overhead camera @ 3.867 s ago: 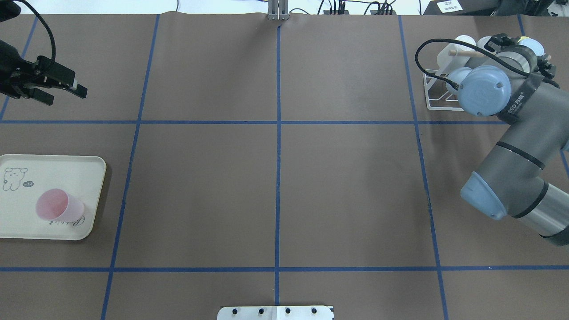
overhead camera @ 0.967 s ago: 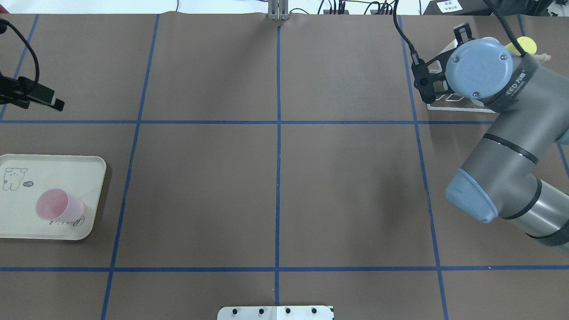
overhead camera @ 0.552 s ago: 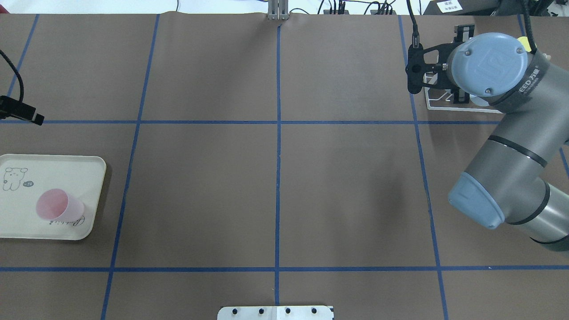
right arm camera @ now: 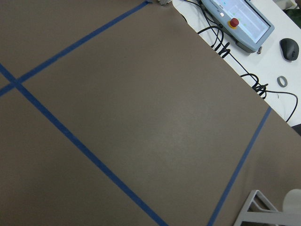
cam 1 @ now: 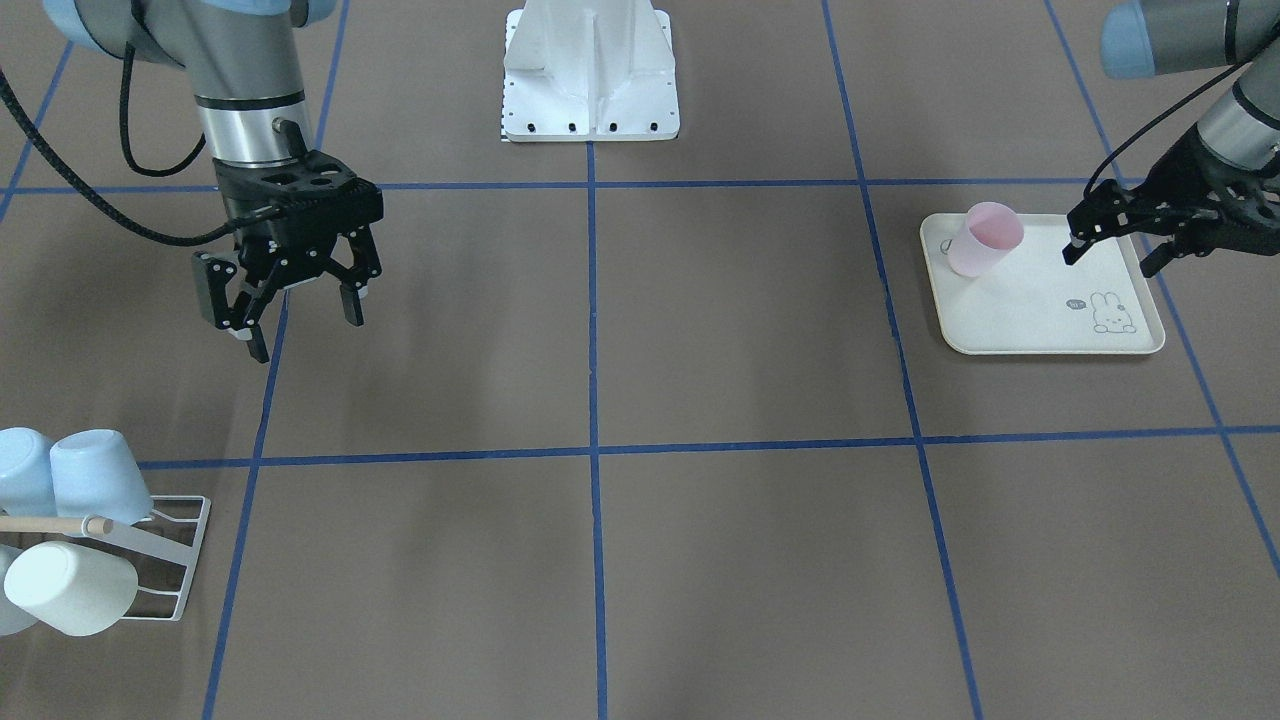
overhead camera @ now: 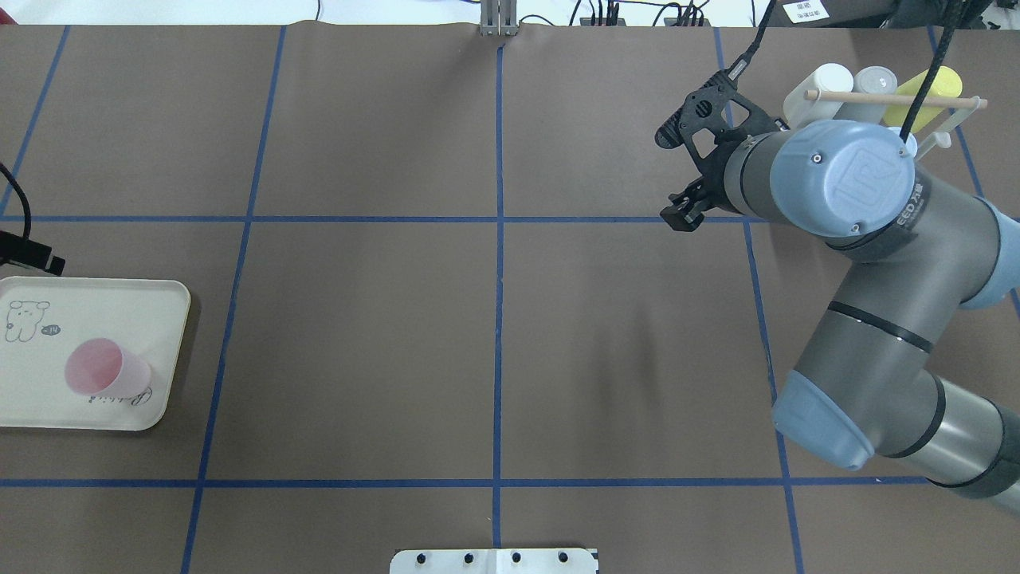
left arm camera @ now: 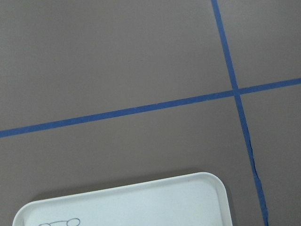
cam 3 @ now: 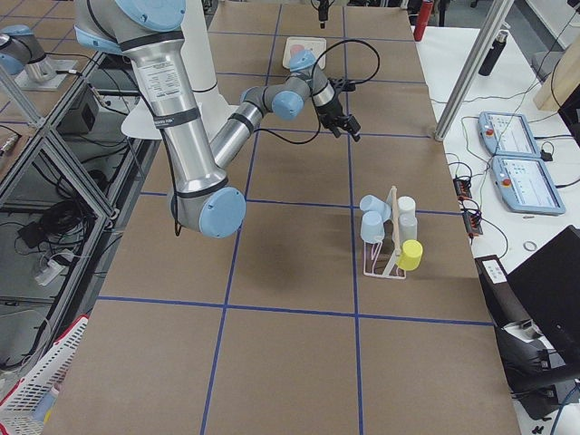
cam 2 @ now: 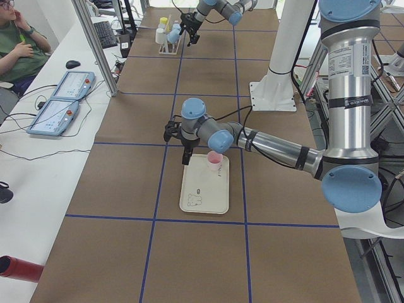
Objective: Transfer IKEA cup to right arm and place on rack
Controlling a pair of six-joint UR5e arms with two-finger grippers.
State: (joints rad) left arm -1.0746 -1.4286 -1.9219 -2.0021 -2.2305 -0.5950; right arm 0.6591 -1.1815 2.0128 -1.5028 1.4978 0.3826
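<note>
Cup [cam 1: 985, 238] sits on tray [cam 1: 1040, 310], nothing gripping it. Left fingers [cam 1: 1075, 245] wide, empty, over tray's edge beside it (probably lining up the pick). Right fingers [cam 1: 351, 303] wide, empty, above surface, apart from rack [cam 1: 190, 530], likely for handover.

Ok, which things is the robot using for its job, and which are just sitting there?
For the job: pink plastic cup, white wire rack, open left gripper, open right gripper.

Just sitting there: cream rabbit-print tray under the cup, pale blue cups, white cup and yellow cup already on the rack; control tablets.
</note>
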